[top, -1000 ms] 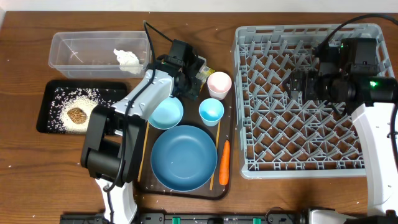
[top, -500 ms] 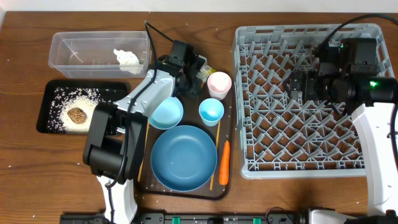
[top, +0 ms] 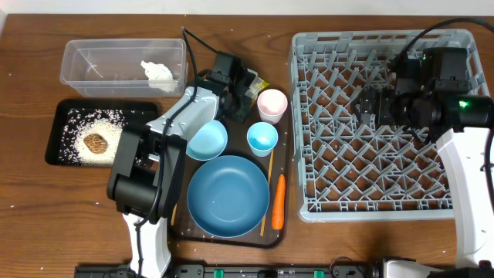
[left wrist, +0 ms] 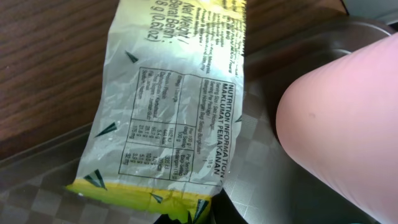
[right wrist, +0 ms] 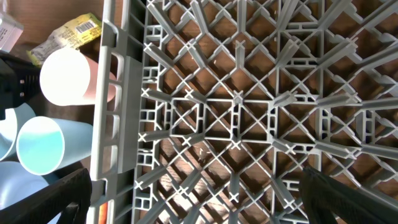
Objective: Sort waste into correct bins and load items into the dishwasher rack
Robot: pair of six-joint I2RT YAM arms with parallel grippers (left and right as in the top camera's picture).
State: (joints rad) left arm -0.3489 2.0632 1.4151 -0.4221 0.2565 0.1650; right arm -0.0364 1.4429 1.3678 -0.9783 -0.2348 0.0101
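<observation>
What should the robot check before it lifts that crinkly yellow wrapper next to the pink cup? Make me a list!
1. Left pincer shut on the yellow-green plastic wrapper: ok, its yellow edge looks pinched.
2. Pale pink cup clear of the wrapper: cannot tell, it stands right beside it.
3. Room in the clear plastic rectangular tub: ok, only crumpled white tissue inside.
4. Right pincer out of the way: ok, open above the grey plastic dishwasher rack.
5. Orange carrot sorted: not ok, it lies on the dark-brown serving tray.
</observation>
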